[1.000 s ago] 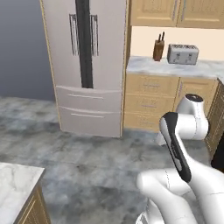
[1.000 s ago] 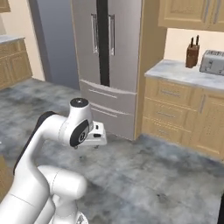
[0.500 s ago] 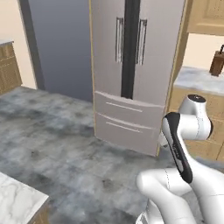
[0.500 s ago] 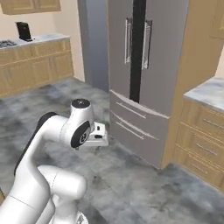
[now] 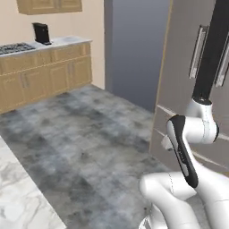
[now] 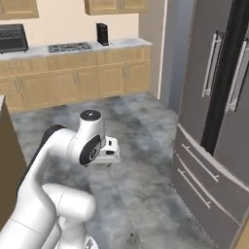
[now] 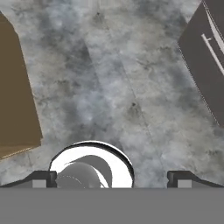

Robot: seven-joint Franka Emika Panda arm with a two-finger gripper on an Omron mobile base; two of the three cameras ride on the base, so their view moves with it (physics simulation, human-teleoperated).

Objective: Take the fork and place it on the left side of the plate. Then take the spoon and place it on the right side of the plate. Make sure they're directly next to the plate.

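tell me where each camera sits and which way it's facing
Left base view: behind the arm's left, facing the grey floor, fridge and wooden cabinets; arm at lower right.
Right base view: behind its right, same fridge, floor and cabinets; arm at lower left, gripper.
Hand view: on the hand, looking down at the floor; open jaws' tips at the bottom.

**Glossy white arm with dark joints**

The smooth, rounded white robot arm (image 6: 53, 160) has glossy tube-shaped links, a long black band along one link, round dark grey joint caps, and a small boxy white gripper (image 6: 111, 163) with dark finger tips (image 7: 41, 178).
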